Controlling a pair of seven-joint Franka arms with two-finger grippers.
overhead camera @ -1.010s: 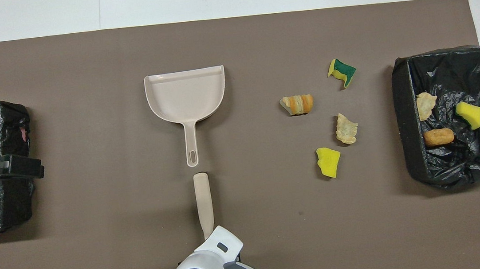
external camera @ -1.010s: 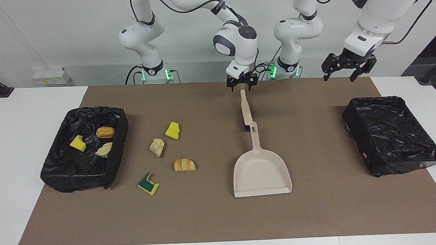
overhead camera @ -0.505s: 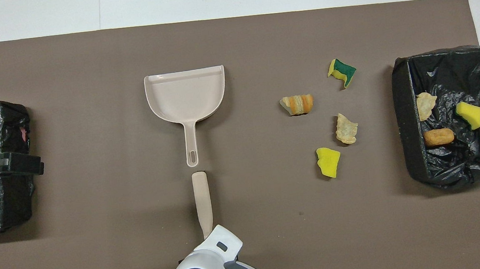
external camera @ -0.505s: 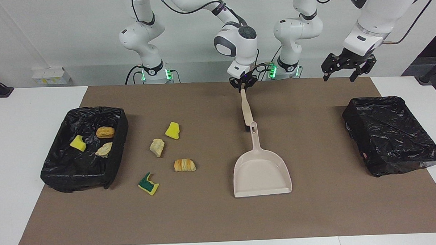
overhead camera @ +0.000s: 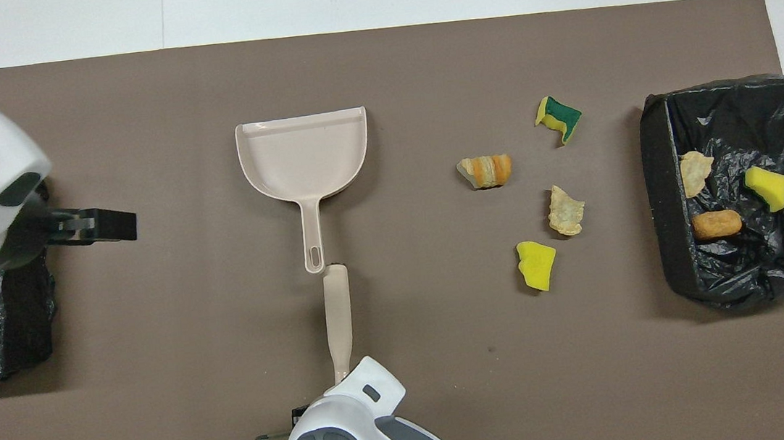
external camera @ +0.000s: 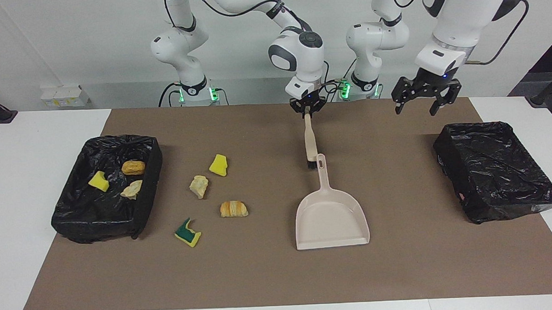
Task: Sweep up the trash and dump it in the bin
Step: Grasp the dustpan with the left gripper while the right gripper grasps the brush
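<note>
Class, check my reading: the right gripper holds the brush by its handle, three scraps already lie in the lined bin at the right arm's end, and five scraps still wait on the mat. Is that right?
Not quite: four scraps wait on the mat, not five, as the overhead view shows: a yellow sponge bit, a bread chunk, a croissant and a green-and-yellow sponge piece. The right gripper does hold the brush, and the bin holds three.

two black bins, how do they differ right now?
The bin at the right arm's end holds three scraps: a yellow sponge bit, a croissant and a bread chunk. The bin at the left arm's end shows no scraps. Four loose scraps lie beside the first; none lie by the second. Both are rectangular, lined with black plastic, on the brown mat.
</note>
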